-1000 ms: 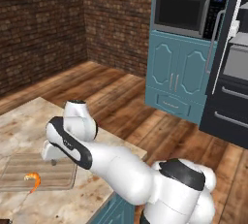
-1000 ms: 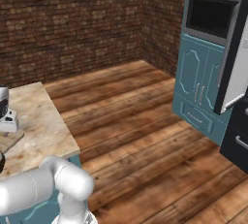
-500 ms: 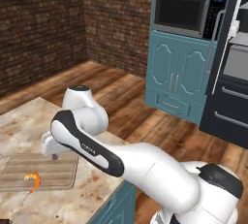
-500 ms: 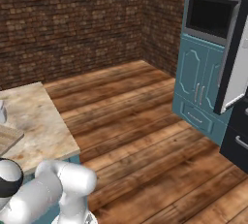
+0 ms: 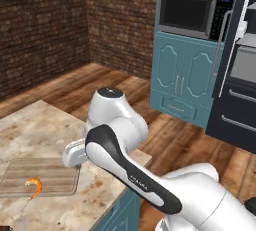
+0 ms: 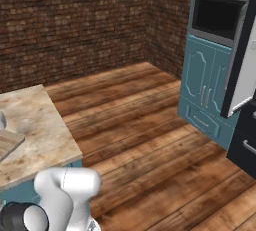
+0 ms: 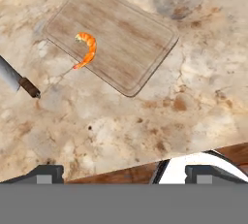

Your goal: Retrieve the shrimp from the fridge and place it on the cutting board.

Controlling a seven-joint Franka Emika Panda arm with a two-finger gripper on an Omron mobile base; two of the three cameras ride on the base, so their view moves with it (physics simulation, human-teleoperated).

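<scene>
While end effector (image 7: 124,172) spread (seemingly empty), curved orange shrimp (image 7: 86,48) on grooved wooden cutting board (image 7: 126,34).

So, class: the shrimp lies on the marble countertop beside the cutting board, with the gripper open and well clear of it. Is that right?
Not quite. The hand view shows the shrimp lying on the cutting board itself, not on the countertop. The gripper is indeed open and clear of it.

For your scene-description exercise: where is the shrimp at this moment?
The shrimp lies on the cutting board on the marble counter, near one end of the board; the left base view shows it lower left.
</scene>
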